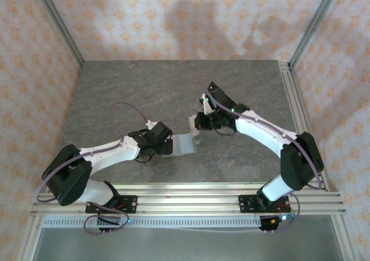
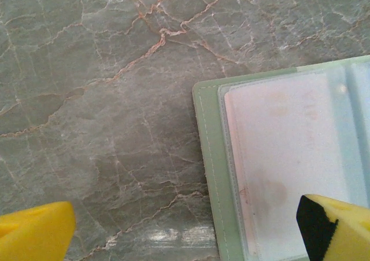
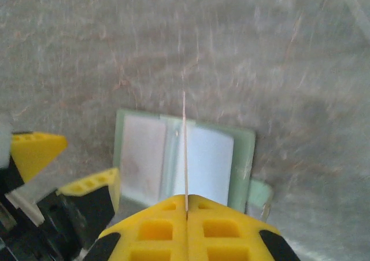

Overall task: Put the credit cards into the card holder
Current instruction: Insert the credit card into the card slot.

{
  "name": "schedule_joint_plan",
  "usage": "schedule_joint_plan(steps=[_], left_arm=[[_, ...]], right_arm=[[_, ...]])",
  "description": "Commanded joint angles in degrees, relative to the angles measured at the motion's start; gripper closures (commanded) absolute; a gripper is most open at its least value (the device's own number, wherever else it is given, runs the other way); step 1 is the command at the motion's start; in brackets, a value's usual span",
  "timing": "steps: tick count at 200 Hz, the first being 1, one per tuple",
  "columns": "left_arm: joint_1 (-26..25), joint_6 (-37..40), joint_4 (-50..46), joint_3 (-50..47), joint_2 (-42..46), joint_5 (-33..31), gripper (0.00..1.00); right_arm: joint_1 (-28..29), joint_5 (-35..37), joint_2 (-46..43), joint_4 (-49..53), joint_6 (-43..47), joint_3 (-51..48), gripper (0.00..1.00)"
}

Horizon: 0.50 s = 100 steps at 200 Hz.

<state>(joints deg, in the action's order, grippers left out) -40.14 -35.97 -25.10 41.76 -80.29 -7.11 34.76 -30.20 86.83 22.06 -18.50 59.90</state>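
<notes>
The sage-green card holder [image 1: 184, 144] lies open and flat on the table. Its edge [image 2: 209, 157] shows in the left wrist view. A pale credit card [image 2: 277, 157] sits inside its left sleeve. My left gripper [image 2: 185, 238] is open and straddles the holder's left edge, with one fingertip [image 2: 338, 226] over the sleeve and the other over bare table. My right gripper [image 3: 186, 198] hovers above the open card holder [image 3: 243, 151], shut on a thin credit card [image 3: 185, 151] seen edge-on over the fold. The snap tab [image 3: 260, 194] sticks out on the right.
The grey marble table [image 1: 144, 93] has aluminium rails along its near edge [image 1: 191, 194] and right side [image 1: 295, 99]. Patterned walls close in the back and sides. The left gripper's yellow fingers [image 3: 89, 188] stand close to the right gripper, at the holder's left.
</notes>
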Motion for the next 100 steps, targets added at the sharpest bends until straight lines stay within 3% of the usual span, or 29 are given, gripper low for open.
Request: schedule_joint_plan(steps=[1,46,100], left_arm=[[-0.54,0.02,-1.32,1.74,-1.20,-3.47,0.00],[-0.57,-0.46,-1.18,1.66,-3.19,-4.63,0.00],[-0.61,-2.44,-1.75,0.44,-4.26,-6.54,0.00]], right_arm=[[1.19,-5.41,-4.14,-16.92,-10.00,-7.57,1.00],[2.85,-7.32,-3.56,-30.54,-16.47,-17.30,1.00],[3.38,-10.67,1.91,-42.22,-18.98,-21.07,1.00]])
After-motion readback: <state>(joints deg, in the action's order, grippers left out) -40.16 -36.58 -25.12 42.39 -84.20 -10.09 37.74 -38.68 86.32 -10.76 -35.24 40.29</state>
